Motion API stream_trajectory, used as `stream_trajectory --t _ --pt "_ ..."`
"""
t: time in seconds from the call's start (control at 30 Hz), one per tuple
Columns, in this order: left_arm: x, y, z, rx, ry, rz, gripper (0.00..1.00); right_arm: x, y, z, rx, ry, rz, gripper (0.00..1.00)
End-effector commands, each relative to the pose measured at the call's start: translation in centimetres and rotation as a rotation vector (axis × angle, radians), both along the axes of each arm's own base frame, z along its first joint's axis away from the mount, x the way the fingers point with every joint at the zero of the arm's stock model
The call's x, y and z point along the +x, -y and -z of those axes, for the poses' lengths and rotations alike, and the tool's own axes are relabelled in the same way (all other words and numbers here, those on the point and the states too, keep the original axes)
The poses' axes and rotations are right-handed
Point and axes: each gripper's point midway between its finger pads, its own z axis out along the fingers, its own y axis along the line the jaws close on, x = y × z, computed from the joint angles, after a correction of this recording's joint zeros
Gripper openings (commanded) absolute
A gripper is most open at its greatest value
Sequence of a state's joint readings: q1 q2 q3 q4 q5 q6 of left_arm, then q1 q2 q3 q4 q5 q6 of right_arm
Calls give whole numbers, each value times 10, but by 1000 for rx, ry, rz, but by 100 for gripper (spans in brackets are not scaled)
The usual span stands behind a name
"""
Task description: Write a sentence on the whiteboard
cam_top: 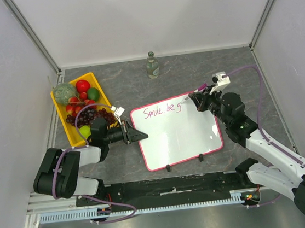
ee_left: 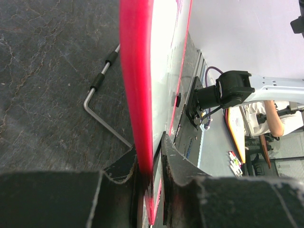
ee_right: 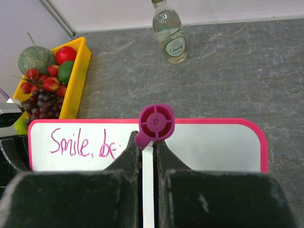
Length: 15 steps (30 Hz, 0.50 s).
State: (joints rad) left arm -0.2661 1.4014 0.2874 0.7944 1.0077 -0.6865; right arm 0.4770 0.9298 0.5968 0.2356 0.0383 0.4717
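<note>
The whiteboard (cam_top: 183,138) lies in the middle of the table, white with a pink-red rim. The sentence (cam_top: 162,110) in pink cursive reads "Smile. be g" along its far edge. My left gripper (cam_top: 135,133) is shut on the board's left edge; the left wrist view shows the red rim (ee_left: 135,95) between its jaws (ee_left: 152,175). My right gripper (cam_top: 197,99) is shut on a white marker with a magenta end cap (cam_top: 200,89), its tip at the end of the writing. The right wrist view shows the marker (ee_right: 156,122), the gripper (ee_right: 148,147) and the writing (ee_right: 83,142).
A yellow tray (cam_top: 100,87) of fruit stands at the left, just behind my left gripper. A glass bottle (cam_top: 152,65) stands at the back middle. Two black clips (cam_top: 168,168) sit on the board's near edge. A metal rod (ee_left: 102,118) lies under the board.
</note>
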Motion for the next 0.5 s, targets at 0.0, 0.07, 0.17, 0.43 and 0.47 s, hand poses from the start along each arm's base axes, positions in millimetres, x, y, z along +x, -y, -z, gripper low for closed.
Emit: stream_trajectory --t 0.0,0.07,0.17,0.43,0.47 --pt "-1 -3 17 59 49 -10 2 -5 3 5 -2 -1 -5 0" --pt "-1 -3 17 59 49 -10 2 -7 3 6 0 -4 -9 0" --pt "-1 -3 17 59 50 -9 2 -10 2 9 3 -11 -19 0" --pt "-1 -3 18 60 47 -10 2 -8 5 2 1 5 -3 0" --pt "-1 -3 18 60 47 -10 2 -7 6 0 -1 10 3 0"
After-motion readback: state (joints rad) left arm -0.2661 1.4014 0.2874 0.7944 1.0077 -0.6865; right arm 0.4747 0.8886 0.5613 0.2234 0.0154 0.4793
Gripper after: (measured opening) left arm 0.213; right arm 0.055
